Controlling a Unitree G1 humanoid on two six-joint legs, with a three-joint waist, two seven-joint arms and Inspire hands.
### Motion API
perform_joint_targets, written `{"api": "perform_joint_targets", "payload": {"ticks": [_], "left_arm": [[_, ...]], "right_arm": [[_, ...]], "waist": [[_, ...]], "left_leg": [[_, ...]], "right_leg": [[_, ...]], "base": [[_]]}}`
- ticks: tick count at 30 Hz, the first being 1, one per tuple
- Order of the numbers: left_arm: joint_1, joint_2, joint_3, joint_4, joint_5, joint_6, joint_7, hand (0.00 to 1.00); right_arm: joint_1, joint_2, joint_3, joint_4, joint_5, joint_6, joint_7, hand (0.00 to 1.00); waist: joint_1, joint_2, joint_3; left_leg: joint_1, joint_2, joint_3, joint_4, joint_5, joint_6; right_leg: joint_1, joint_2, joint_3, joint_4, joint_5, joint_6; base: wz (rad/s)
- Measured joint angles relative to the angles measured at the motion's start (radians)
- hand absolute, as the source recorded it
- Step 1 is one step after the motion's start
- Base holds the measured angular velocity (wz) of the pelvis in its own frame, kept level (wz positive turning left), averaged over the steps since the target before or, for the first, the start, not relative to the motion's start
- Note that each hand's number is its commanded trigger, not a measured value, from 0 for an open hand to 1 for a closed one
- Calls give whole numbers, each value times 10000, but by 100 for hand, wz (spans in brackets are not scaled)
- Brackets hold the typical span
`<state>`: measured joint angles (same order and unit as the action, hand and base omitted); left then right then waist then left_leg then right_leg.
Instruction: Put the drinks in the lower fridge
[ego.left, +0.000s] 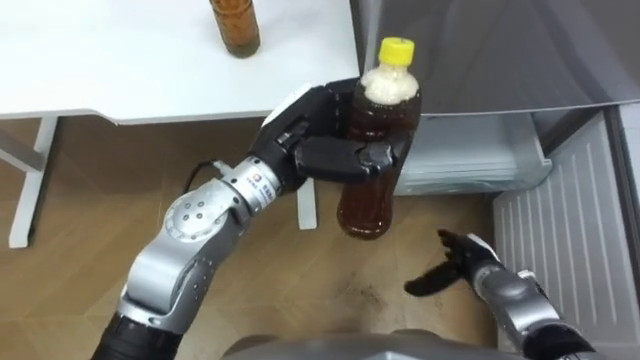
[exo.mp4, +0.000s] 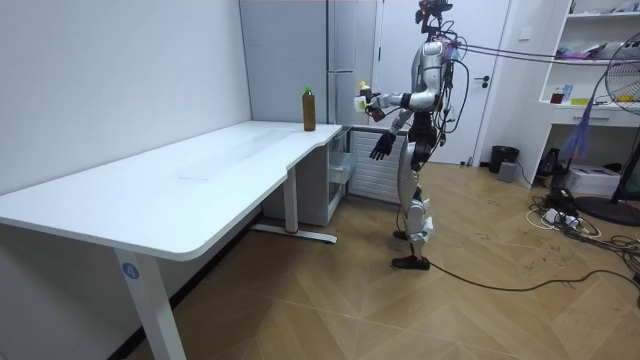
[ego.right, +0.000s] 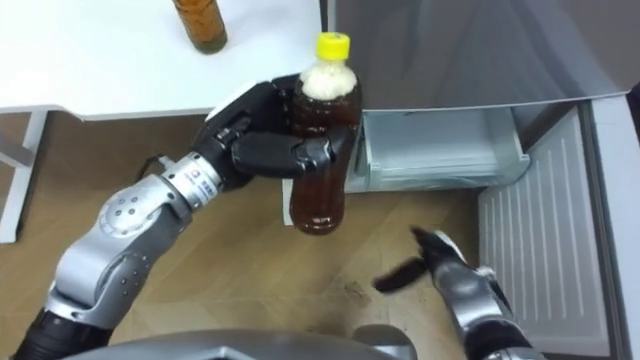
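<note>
Fingers (ego.left: 345, 157) of the left hand (ego.left: 300, 135) are curled round the middle of a drink bottle (ego.left: 368, 208), gripping it from the side away from the fridge (ego.left: 500, 50). The bottle is upright, held in the air just in front of the fridge's left edge, above the floor and clear of everything else. It holds a brown liquid with pale foam under a yellow cap (ego.left: 397, 49).

The fridge's lower compartment (ego.left: 470, 160) stands open, and a pale drawer shows inside it, just behind and to the right of the held bottle. The lower door (ego.left: 565, 240) is swung out to the fridge's right, its ribbed white lining facing up toward the head camera.

The right hand (ego.left: 470, 262) hangs low in front of that open compartment, just beside the door's inner face. Its fingers are loosely spread and hold nothing.

A second bottle (ego.left: 236, 25) of a different, lighter amber drink stands upright on the white worktop (ego.left: 120, 70), near the worktop's end closest to the fridge and well apart from the held bottle.

In the room view the robot stands upright on the wooden floor (exo.mp4: 330, 290), facing the fridge. Its left arm is raised with the bottle at chest height toward the fridge, and its right arm is lowered.
</note>
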<state>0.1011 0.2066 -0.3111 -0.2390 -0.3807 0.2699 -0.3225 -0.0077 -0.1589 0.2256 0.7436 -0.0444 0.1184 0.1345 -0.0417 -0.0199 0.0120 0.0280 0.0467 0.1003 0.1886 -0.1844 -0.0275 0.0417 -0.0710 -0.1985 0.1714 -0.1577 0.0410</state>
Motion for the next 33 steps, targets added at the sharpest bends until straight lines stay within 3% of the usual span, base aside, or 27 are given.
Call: {"api": "perform_joint_targets", "payload": {"ticks": [6,16,19,23,26,33], "left_arm": [[60,87,39,494,238,-1,-459,100],[175,90,44,844,372,-128,-550,100],[243,203,57,997,648,-379,-601,100],[287,329,240,1206,1119,-406,-557,100],[322,416,341,1205,1248,-462,-463,100],[322,451,352,1212,1892,-976,-209,100]], "right_arm": [[293,86,272,-1471,427,32,1526,0],[870,18,474,-2928,1186,57,3765,0],[932,-163,483,-3330,1220,58,4427,0],[1047,-492,478,-4028,1216,57,5281,0],[1188,-562,477,-4236,1216,57,5882,0],[1448,-695,474,-4575,1732,29,6925,0]], "waist": [[197,-198,15],[226,-103,19],[259,-103,15],[298,-214,4],[370,-342,-64],[551,-403,-54]], "left_leg": [[30,-8,-152,-3,-1,-1],[-63,-1,-174,67,-13,-1],[-81,3,-144,104,-10,1],[-66,4,-101,121,-9,2],[-59,3,-112,136,-9,2],[-64,1,-177,150,-9,2]], "right_leg": [[96,-5,-95,-7,1,0],[21,-21,-156,124,1,-1],[-37,-27,-104,216,3,-3],[-75,-37,-64,329,1,-2],[-58,-37,-73,319,1,-3],[-38,-37,-88,320,1,-3]], "base": [[6],[1],[-5],[-2],[-1],[2]]}}
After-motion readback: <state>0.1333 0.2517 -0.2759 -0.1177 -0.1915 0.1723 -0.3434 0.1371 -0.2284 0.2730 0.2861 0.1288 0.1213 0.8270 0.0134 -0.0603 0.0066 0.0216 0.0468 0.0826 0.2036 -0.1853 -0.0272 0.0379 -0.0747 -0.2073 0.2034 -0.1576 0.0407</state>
